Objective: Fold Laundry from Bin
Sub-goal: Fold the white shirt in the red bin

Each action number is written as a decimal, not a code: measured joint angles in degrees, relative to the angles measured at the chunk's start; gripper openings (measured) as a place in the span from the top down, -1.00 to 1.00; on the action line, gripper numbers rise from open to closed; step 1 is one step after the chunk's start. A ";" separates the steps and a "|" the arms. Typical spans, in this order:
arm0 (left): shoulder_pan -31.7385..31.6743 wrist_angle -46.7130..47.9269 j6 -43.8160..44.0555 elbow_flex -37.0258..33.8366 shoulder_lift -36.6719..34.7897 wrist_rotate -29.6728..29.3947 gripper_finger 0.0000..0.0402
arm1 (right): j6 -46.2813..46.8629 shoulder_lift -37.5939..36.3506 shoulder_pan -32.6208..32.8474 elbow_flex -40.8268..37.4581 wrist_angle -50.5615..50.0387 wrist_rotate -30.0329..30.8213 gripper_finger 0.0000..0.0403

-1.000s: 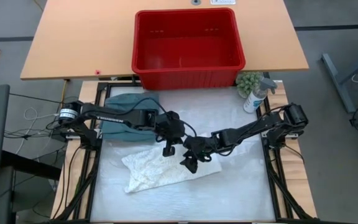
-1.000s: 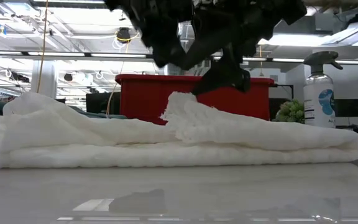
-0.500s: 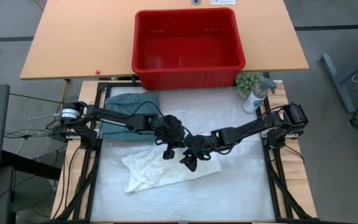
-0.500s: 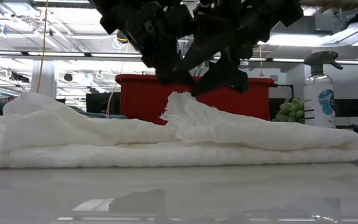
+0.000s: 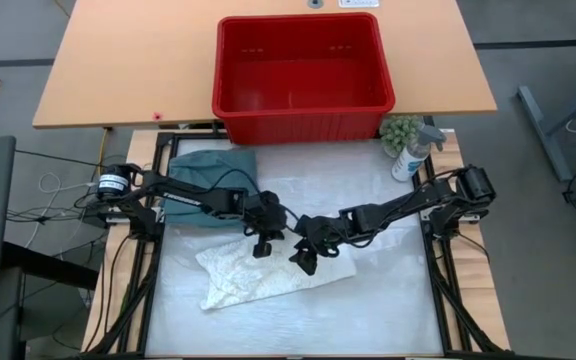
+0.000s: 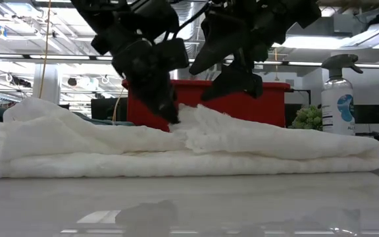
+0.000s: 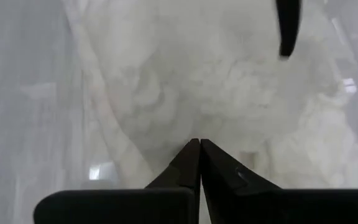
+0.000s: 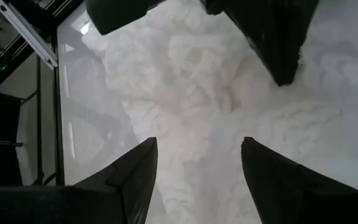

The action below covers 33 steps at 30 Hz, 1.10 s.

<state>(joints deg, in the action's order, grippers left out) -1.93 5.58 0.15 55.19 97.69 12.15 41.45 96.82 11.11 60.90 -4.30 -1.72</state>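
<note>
— What sort of place is this?

— A robotics lab or workshop. The two dark arms are bolted to a black metal frame (image 5: 438, 270) around a white work surface (image 5: 368, 310), with loose cables (image 5: 48, 200) trailing onto a grey floor (image 5: 548, 230).

— Anything beyond the rig?

— A plain wooden table (image 5: 118, 70) stands behind it. At table height the room looks industrial: an open ceiling with long strip lights (image 6: 71, 58) and hanging wires, and a spray bottle (image 6: 339, 99) at the edge.
</note>
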 joint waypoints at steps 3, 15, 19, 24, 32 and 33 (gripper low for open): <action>-0.07 0.13 0.52 -0.46 0.00 -0.24 1.00 | 0.02 -0.02 0.13 0.00 -0.07 -0.60 -0.27; 0.65 -0.78 5.55 -0.68 -5.92 -1.86 1.00 | -1.66 -0.52 0.04 0.00 -0.18 -5.79 -0.27; 0.72 -1.27 5.03 -0.60 -11.68 -7.18 1.00 | -2.51 -0.52 0.04 0.00 -0.65 -5.79 -0.27; 0.38 -14.93 5.04 -2.37 -9.82 -7.21 1.00 | -2.51 -0.52 0.04 0.00 -0.82 -5.77 -0.27; 0.76 -28.78 9.63 -2.81 2.57 -2.56 1.00 | -2.58 -0.52 0.00 0.00 -1.59 -5.77 -0.27; 0.90 -29.16 9.98 -2.87 4.02 -2.08 1.00 | -2.59 -0.52 0.00 0.00 -1.78 -5.77 -0.27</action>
<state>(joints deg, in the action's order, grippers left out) -1.03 -23.58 10.14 52.32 101.71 10.07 38.86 96.29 11.11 60.90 -6.07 -7.49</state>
